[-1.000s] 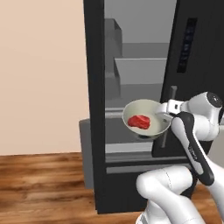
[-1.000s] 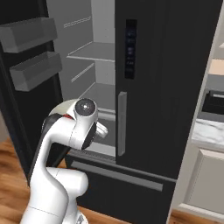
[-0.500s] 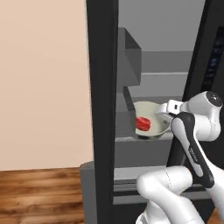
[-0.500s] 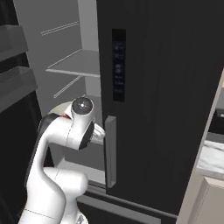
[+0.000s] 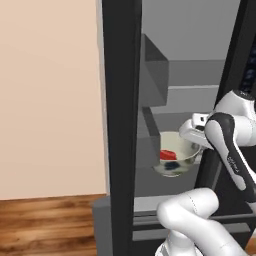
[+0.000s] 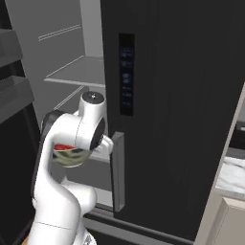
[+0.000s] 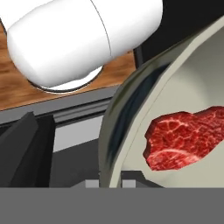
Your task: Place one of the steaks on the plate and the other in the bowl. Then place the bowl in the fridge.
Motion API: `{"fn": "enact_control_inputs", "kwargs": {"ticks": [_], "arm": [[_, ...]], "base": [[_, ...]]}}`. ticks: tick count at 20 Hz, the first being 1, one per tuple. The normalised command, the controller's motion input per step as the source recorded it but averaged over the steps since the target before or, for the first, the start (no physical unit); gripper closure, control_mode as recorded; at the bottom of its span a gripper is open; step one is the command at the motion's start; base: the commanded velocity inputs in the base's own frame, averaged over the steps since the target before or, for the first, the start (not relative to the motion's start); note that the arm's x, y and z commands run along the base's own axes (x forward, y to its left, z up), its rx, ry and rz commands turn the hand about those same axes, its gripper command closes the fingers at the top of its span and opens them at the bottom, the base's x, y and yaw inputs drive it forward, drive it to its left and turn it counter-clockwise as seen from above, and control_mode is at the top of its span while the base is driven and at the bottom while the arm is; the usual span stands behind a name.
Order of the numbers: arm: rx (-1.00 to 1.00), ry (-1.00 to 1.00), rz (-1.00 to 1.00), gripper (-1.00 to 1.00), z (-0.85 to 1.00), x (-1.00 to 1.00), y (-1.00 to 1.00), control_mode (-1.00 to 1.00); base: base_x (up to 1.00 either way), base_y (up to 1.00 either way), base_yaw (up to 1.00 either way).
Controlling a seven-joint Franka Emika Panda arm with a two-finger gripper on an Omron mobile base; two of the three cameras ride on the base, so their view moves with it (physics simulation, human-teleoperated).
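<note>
Between the earlier frames and now, the right base view has closed in on the fridge (image 5: 120,100): the wood floor and black drawer front have mostly slid out of frame, so we read this as the base driving forward, not the fridge moving. Relative to the arm's base, the bowl (image 5: 175,156) sits lower than before.

We hold the bowl at its rim with the gripper (image 5: 196,134), fingers clamped together on the wall. It hangs inside the open compartment, above the lower grey shelf (image 5: 190,187) and not yet touching it, near the shelf's left edge beside the grey door bin (image 5: 150,145). One steak (image 7: 186,138) lies on the bowl's floor.

To finish this step well:
1. Keep the bowl level so the steak does not slide.
2. Advance until the base is fully over the shelf, clear of its front edge.
3. Lower until the base seats flat; only then part the fingers.
4. Withdraw along the rim line, clear of the closed right door's grey handle (image 6: 117,172).

The bowl is round, deep, smooth and glossy, cream inside with a darker greenish outside. The steak is a flat, irregular slab, bright red with pale marbling. Shelves are flat matte grey; the doors are black.
</note>
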Motion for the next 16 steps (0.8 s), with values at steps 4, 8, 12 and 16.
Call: {"fn": "enact_control_inputs", "kwargs": {"ticks": [4, 8, 12, 16], "arm": [[0.00, 0.00, 0.00, 1.00, 0.00, 0.00, 0.00, 1.00], [0.00, -0.06, -0.18, 1.00, -0.08, -0.25, 0.23, -1.00], [0.00, -0.12, -0.33, 1.00, -0.16, -0.36, 0.45, -1.00], [-0.02, -0.27, -0.37, 1.00, -0.23, -0.21, 0.36, -1.00]], "base": [[-0.01, 0.24, -0.12], [-0.04, 0.07, -0.04], [0.00, 0.00, 0.00], [0.00, 0.00, 0.00]]}}
